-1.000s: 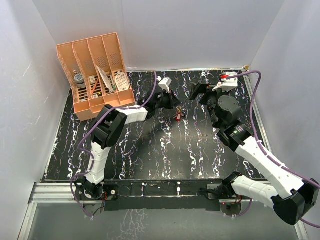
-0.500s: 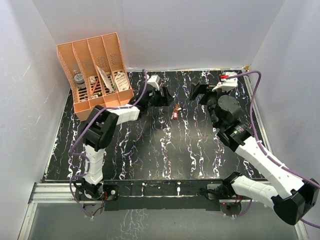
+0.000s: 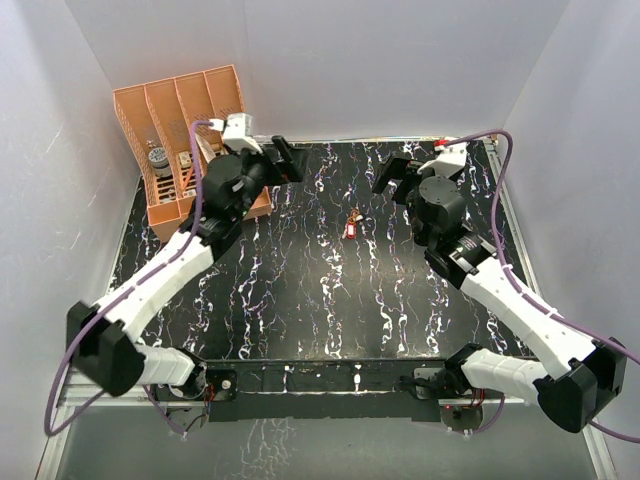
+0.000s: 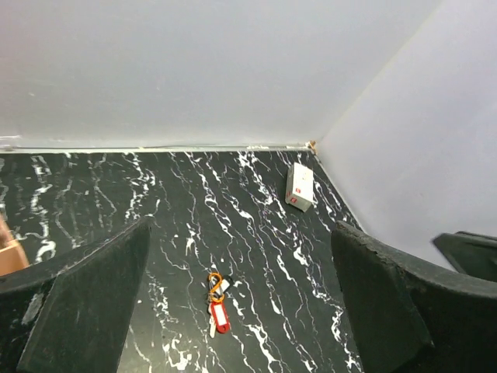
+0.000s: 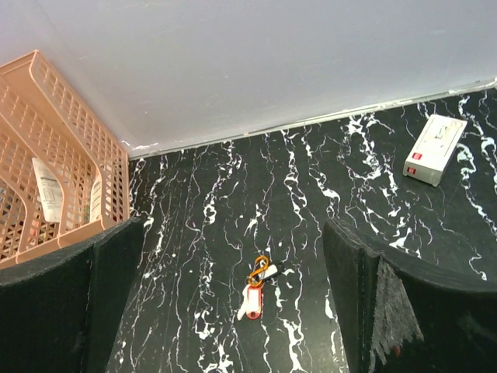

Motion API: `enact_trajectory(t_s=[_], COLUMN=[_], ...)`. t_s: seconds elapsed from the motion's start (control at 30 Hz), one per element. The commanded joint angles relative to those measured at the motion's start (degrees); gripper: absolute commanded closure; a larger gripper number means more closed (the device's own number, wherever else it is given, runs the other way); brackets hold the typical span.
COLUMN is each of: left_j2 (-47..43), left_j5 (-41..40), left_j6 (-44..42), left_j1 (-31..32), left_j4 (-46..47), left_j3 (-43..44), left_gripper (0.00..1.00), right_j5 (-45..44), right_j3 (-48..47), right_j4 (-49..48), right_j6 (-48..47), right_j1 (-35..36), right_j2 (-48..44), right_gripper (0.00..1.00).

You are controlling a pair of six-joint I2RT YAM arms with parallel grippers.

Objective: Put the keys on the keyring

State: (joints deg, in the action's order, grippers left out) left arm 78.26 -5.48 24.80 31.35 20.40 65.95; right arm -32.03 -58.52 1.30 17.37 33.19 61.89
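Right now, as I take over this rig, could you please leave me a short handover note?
Left end effector: open, empty, beside the orange organiser, well left of the keys.
Right end effector: open, empty, beyond and right of the keys.
The keyring, red key tag and silver key lie bunched together mid-table.
Done: they touch, but whether any key is threaded is too small to tell.
Left: inspect closely, then thread any loose key.
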Motion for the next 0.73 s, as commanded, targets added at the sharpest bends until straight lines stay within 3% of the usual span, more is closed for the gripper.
enact_trajectory(t_s=[0.0,0.23,0.5,0.7], left_j2=[-8.18,-17.59,-17.09,-17.53], left_j5=[-7.43,-10.01,-9.67,-9.51], left_j6=[-1.43,-2.20,-1.72,-2.20], left_j1=[0.45,0.46,0.53,0.49], left_j4=[-7.72,-9.91,-11.80,-11.50], left_j3=[-3.80,-6.59,-5.72,-6.02], left_gripper=[0.01,0.01,0.01,0.01], right_j5=[-1.36,1.25,-0.53,-6.94], right_j3=[-2.71,-0.65,-0.65,7.55], right_j4=[0.50,-1.64,1.22,-3.32], right_j6=[4.41,5.88,7.91,14.34], right_j1=[-0.41,-0.41,-0.45,-0.46], right_j2=[0.05,-0.81,-3.27,-12.87], right_gripper=[0.02,0.02,0.02,0.02])
